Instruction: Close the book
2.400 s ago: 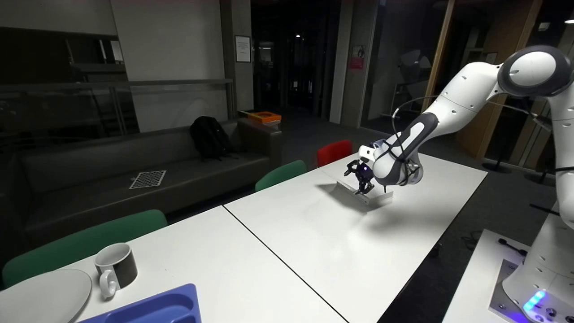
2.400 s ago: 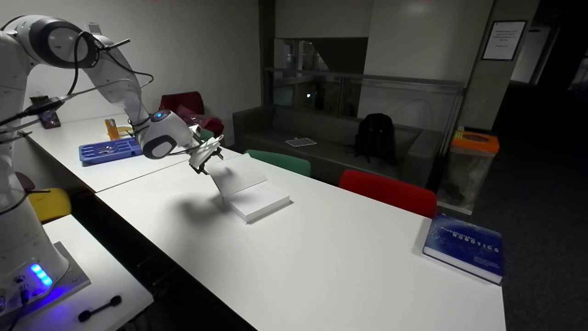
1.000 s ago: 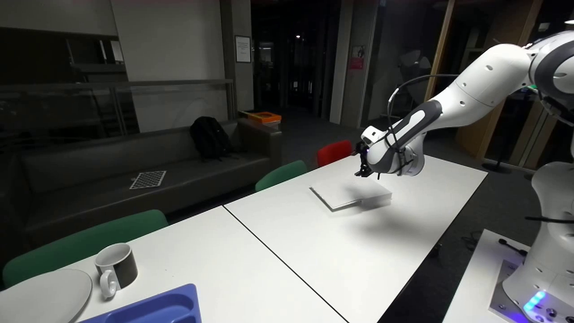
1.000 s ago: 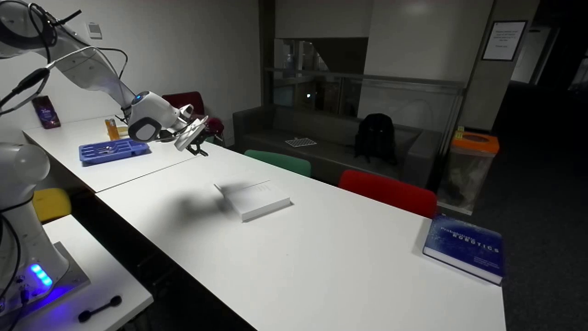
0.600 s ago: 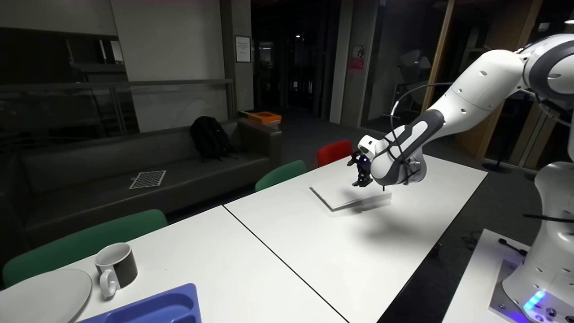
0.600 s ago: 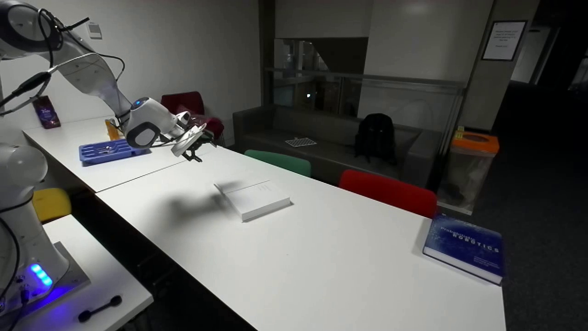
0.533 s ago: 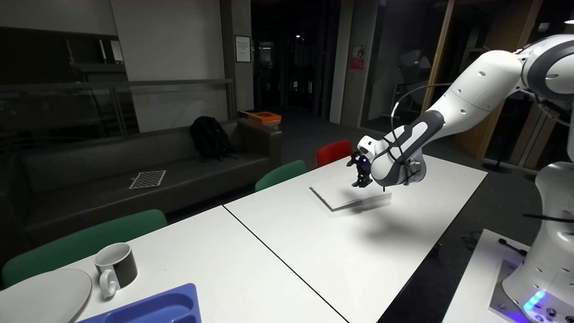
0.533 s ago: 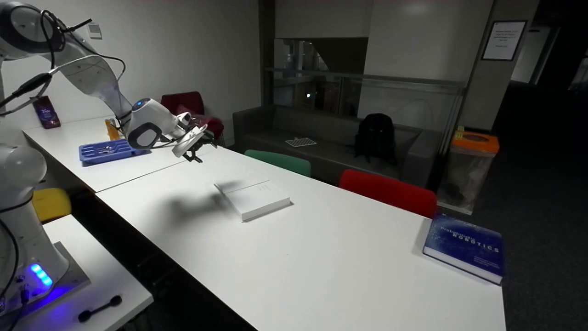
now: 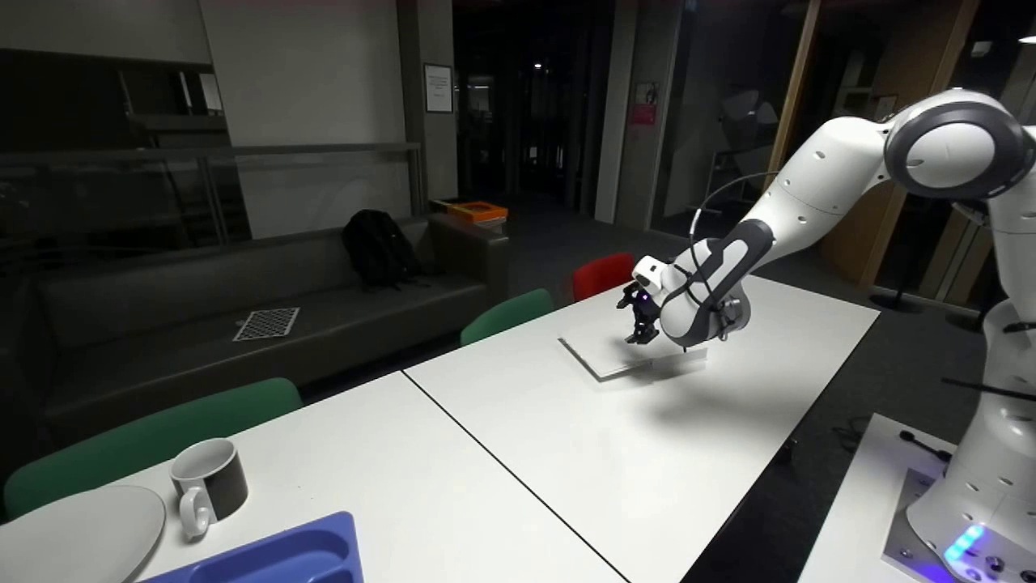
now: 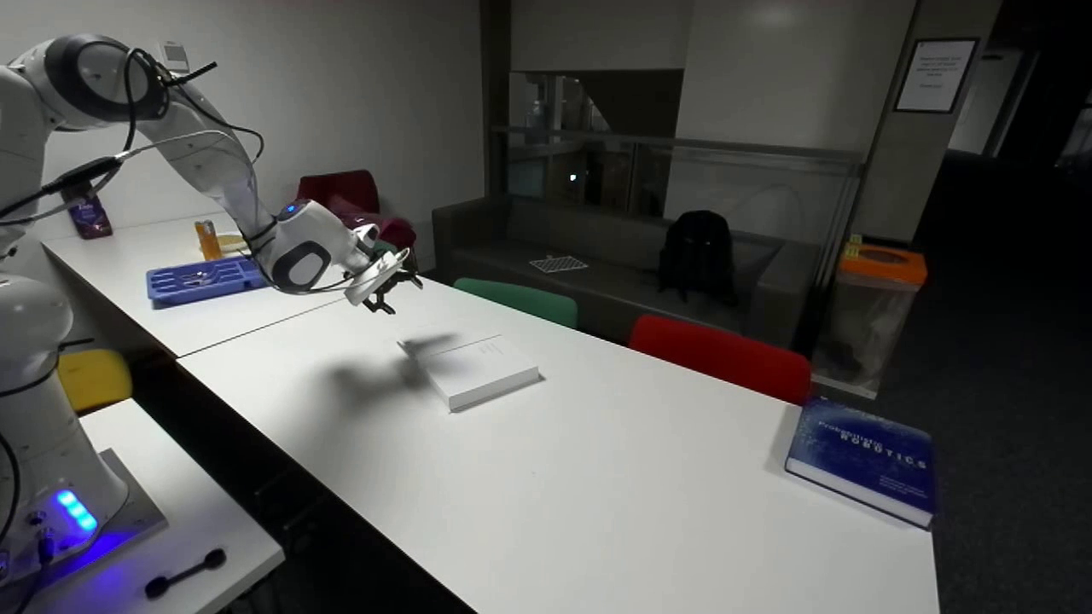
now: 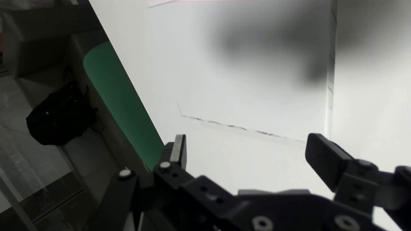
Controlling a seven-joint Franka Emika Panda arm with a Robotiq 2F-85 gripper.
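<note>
The white book (image 9: 611, 348) lies open on the white table, with pale pages facing up. It also shows in an exterior view (image 10: 482, 371), with its thicker page block on the right and its cover side low and flat on the left. In the wrist view the book's pale page (image 11: 257, 93) fills the upper middle, with a dark-patterned edge below it. My gripper (image 9: 633, 320) is open and empty above the cover side of the book, apart from it. It also shows in an exterior view (image 10: 403, 295). In the wrist view the fingers (image 11: 246, 141) are wide apart, near the patterned edge.
A blue book (image 10: 862, 460) lies at the table's far right corner. A blue tray (image 10: 205, 280), a mug (image 9: 210, 486) and a grey plate (image 9: 77, 534) stand on the adjoining table. Green (image 10: 520, 303) and red (image 10: 721, 356) chairs line the long edge.
The book's cover side stood tilted up at my gripper 2.4 s ago and now lies flat. My gripper rose away from it, then came down and forward over the book again.
</note>
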